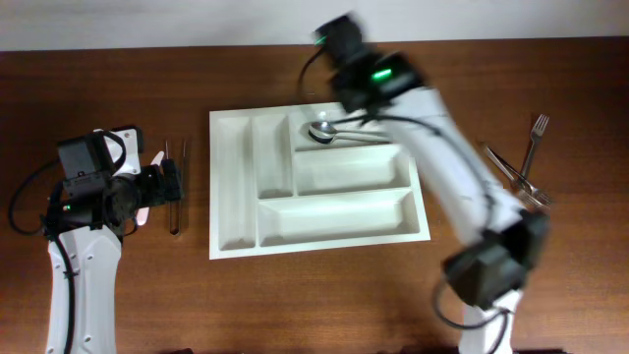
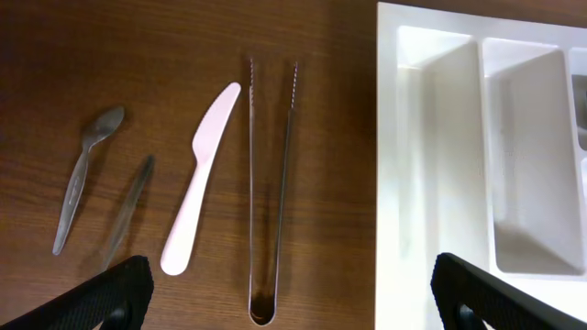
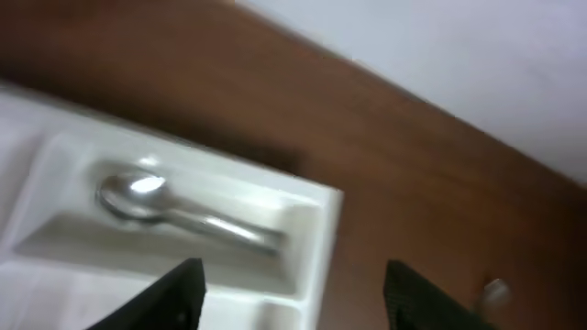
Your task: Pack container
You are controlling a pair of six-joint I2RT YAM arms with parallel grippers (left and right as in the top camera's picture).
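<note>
The container [image 1: 233,182], a large white cutlery tray, lies mid-table. A metal spoon [image 1: 339,134] lies in its top long compartment, also in the right wrist view [image 3: 174,209]. My right gripper [image 3: 292,298] is open and empty above the tray's far edge [image 3: 316,229]; overhead it is under the wrist [image 1: 356,74]. My left gripper [image 2: 286,302] is open and empty, left of the tray [image 2: 404,183], above metal tongs [image 2: 271,183], a pink plastic knife [image 2: 200,179] and a metal spoon [image 2: 81,174].
A metal utensil [image 2: 128,206] lies between spoon and knife on the left. A fork [image 1: 532,147] and more metal cutlery [image 1: 509,169] lie right of the tray. The table's far edge meets a pale wall [image 3: 477,64].
</note>
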